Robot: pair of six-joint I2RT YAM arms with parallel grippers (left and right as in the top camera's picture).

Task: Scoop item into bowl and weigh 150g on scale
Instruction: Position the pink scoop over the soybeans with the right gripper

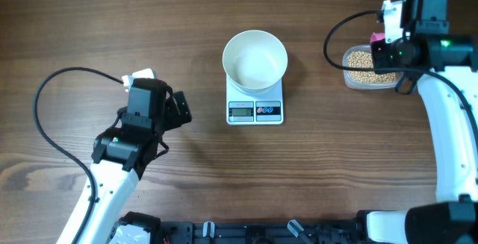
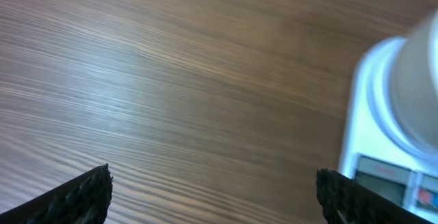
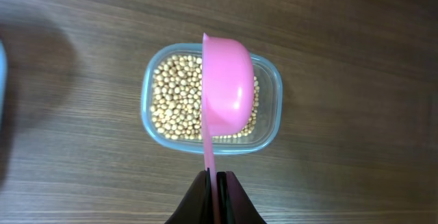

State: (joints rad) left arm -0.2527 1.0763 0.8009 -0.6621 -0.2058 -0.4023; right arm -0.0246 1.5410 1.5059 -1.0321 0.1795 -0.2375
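Observation:
The white bowl [image 1: 255,60] stands empty on the white scale [image 1: 255,110] at the table's middle. Tan beans [image 3: 171,101] fill a clear plastic tub [image 3: 274,114] at the far right of the table. My right gripper [image 3: 215,177] is shut on the thin handle of a pink scoop [image 3: 226,90], which is turned on its side over the tub. My left gripper [image 2: 213,203] is open and holds nothing, its fingertips [image 2: 89,193] wide apart over bare wood. It hangs left of the scale [image 2: 373,148] and bowl [image 2: 421,73].
The tub [image 1: 364,66] sits to the right of the scale, partly under my right wrist. A black cable [image 1: 52,117] loops over the table's left side. Bare wood lies between the scale and the tub.

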